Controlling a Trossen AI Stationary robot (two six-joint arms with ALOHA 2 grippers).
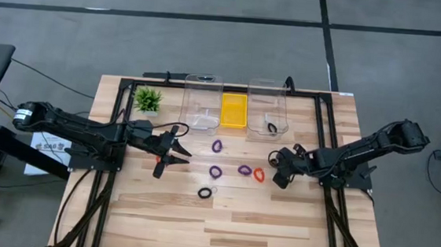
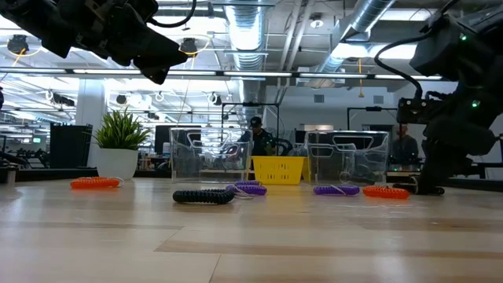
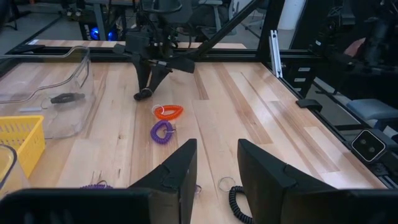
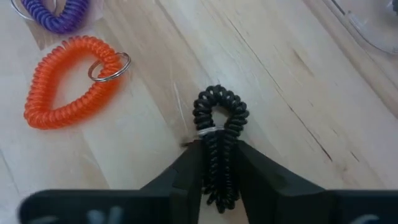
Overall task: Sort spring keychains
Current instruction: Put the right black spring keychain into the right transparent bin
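My right gripper pinches a black spring keychain on the table (an orange keychain lies beside). My left gripper hovers, fingers parted.

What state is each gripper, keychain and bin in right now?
right gripper: shut on held black keychain, low at the table.
left gripper: open, empty.
right clear bin: holds binned black keychain.
purple keychains: three, loose on table.
right orange keychain: loose on table.
left orange keychain: loose on table.
loose black keychain: lying on table.
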